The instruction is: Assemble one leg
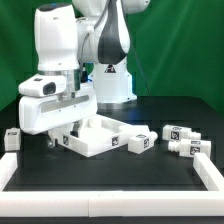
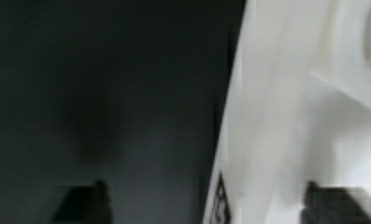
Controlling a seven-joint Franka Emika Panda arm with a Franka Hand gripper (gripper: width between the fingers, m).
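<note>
The white square tabletop (image 1: 98, 136) lies on the black mat in the middle. My gripper (image 1: 57, 134) hangs over its corner on the exterior view's left. In the wrist view my gripper (image 2: 208, 206) is open; one dark fingertip (image 2: 82, 204) is over the mat, the other (image 2: 335, 204) over the tabletop (image 2: 288, 110), so its rim edge runs between the jaws. It holds nothing. One leg (image 1: 140, 143) lies against the tabletop's right side. Two more legs (image 1: 178, 134) (image 1: 186, 149) lie farther right, and another leg (image 1: 13, 139) lies at the far left.
Long white bars (image 1: 100, 205) edge the black mat at the front and at both sides (image 1: 208, 170). The robot's base (image 1: 112, 85) stands behind the tabletop. Bare mat (image 2: 93, 100) fills the rest of the wrist view.
</note>
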